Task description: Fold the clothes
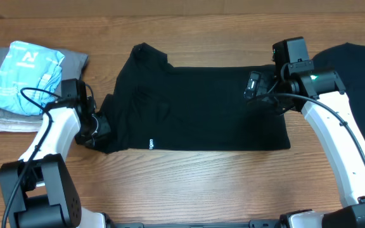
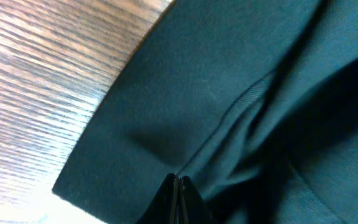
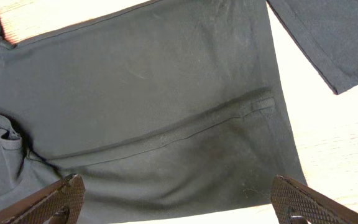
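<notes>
As the overhead view shows, one black T-shirt (image 1: pixel 201 107) lies spread lengthwise across the middle of the wooden surface (image 1: pixel 189 183). Its hem end is to the right, and small white logo text (image 1: pixel 149 144) sits near its front edge.

Left arm (image 1: pixel 43 136): the white link rises from the base at the front left corner and angles inward. The wrist is low at the shirt's left end, where the fabric is bunched. In the left wrist view the left jaws are pressed together, pinching a fold of the black cloth just inside its edge.

Right arm (image 1: pixel 334 126): the link reaches from the front right toward the far side, with the wrist bent inward over the shirt's far right corner. In the right wrist view the right jaws are spread wide, one to each side of the frame, above the hem end and holding nothing.

A second black T-shirt (image 1: pixel 360 69) lies at the right edge of the surface, its sleeve just beside the first shirt's hem.

A folded stack sits at the far left: a light blue garment (image 1: pixel 27 76) on a grey garment (image 1: pixel 5 120).
</notes>
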{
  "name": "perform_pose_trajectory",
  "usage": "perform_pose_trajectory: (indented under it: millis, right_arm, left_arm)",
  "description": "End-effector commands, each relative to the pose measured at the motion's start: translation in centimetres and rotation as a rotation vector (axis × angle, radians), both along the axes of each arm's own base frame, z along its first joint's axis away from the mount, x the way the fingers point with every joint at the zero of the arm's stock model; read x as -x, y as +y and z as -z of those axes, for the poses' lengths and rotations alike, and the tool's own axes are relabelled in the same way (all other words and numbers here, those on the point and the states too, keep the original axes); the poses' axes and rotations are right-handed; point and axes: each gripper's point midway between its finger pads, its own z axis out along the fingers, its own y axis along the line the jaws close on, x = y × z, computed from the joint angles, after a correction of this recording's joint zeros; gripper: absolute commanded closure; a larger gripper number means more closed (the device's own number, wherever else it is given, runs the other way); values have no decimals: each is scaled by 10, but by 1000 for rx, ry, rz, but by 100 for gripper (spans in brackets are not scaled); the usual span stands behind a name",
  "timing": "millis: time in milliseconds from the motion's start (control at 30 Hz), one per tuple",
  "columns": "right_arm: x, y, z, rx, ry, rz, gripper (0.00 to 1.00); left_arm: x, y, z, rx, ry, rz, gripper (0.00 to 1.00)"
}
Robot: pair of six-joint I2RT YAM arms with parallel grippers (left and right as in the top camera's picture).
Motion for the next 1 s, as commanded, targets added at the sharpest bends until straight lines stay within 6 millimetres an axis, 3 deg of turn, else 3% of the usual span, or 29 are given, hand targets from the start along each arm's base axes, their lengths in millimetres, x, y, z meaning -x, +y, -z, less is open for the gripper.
perform_pose_trajectory:
  millis: [0,233,533,667,967]
  right_arm:
    - [-1,-2,1,8,1,10,0]
    - [-1,-2,1,8,1,10,0]
    - [-1,-2,1,8,1,10,0]
    - [-1,-2,1,8,1,10,0]
    - [-1,-2,1,7,1,10,0]
  left_arm:
    - [2,-1,7,-8,-12,-4,96]
    - [3,1,24,-84,-22,20,96]
    - [0,36,43,-333,13,7,96]
    - [-3,52,42,-423,7,-30,96]
    - [-18,50,26,-432,-16,-21,96]
